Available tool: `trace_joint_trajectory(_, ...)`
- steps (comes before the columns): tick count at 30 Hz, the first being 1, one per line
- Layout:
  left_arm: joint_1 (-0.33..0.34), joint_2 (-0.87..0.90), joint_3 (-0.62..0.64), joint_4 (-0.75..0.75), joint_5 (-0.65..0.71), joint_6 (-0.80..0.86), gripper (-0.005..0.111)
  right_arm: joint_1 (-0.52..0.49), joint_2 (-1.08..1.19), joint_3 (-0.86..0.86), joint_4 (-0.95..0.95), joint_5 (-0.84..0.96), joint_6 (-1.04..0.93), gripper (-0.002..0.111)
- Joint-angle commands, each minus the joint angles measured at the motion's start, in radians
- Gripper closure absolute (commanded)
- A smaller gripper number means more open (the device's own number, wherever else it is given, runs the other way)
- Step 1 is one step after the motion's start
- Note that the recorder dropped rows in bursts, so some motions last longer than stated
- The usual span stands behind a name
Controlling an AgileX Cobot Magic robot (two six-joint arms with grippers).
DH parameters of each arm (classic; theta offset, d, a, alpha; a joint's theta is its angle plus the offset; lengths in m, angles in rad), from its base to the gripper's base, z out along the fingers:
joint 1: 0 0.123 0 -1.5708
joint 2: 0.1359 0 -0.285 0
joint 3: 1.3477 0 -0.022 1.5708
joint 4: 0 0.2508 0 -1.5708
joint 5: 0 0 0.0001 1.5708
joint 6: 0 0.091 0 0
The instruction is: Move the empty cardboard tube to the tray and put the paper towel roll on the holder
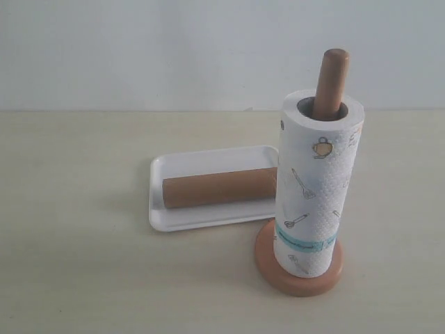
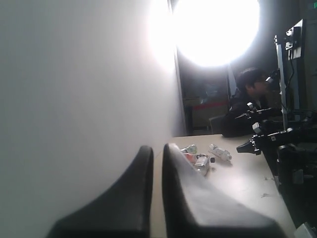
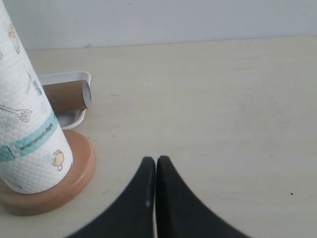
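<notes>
Both closed and empty: left gripper (image 2: 157, 148), right gripper (image 3: 156, 159). White utensil-printed paper towel roll (image 1: 313, 195) sleeved light wooden post holder (image 1: 299, 282); brown cardboard tube (image 1: 219, 189) lay in shallow white tray (image 1: 201, 163), bare beige table (image 1: 69, 243) around.

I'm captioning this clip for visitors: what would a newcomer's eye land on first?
First, the thick white printed paper towel roll standing upright on the light-brown wooden holder at the right front of the pale table, the post's rounded top poking out above it. Just left of it in the exterior view, the plain brown cardboard tube lies on its side in the shallow white rectangular tray.
</notes>
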Motion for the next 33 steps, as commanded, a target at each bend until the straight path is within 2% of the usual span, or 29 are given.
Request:
trace_joint_trajectory(1, 0.003, -0.006, -0.004, 0.006, -0.010, -0.014, 0.101, 0.001, -0.004, 0.004, -0.003, -0.006, 0.001, 0.108)
trace_joint_trajectory(9, 0.003, -0.006, -0.004, 0.006, 0.027, 0.002, 0.101, 0.001, -0.004, 0.004, -0.003, -0.006, 0.001, 0.108)
trace_joint_trajectory(12, 0.010, -0.012, -0.004, 0.006, 0.184, 0.054, 0.101, 0.001, -0.004, 0.004, -0.003, -0.006, 0.001, 0.108)
trace_joint_trajectory(16, 0.015, -0.029, -0.004, 0.000, 0.525, 0.051, 0.101, 0.001, -0.004, 0.004, -0.006, -0.009, 0.001, 0.108)
trace_joint_trajectory(19, 0.015, -0.063, -0.004, -0.072, 0.819, 0.043, 0.101, 0.001, -0.004, 0.004, -0.006, -0.005, 0.001, 0.108)
trace_joint_trajectory(21, 0.027, -0.096, -0.001, -0.107, 0.926, 0.043, 0.101, 0.001, -0.004, 0.004, -0.006, -0.005, 0.001, 0.108)
trace_joint_trajectory(26, 0.119, -0.239, 0.102, -0.108, 0.891, 0.043, 0.101, 0.001, -0.004, 0.004, -0.006, -0.005, 0.001, 0.108)
trace_joint_trajectory(33, 0.313, -0.516, 0.345, -0.108, 0.747, -0.006, 0.101, 0.001, -0.004, 0.004, -0.006, -0.005, 0.001, 0.108)
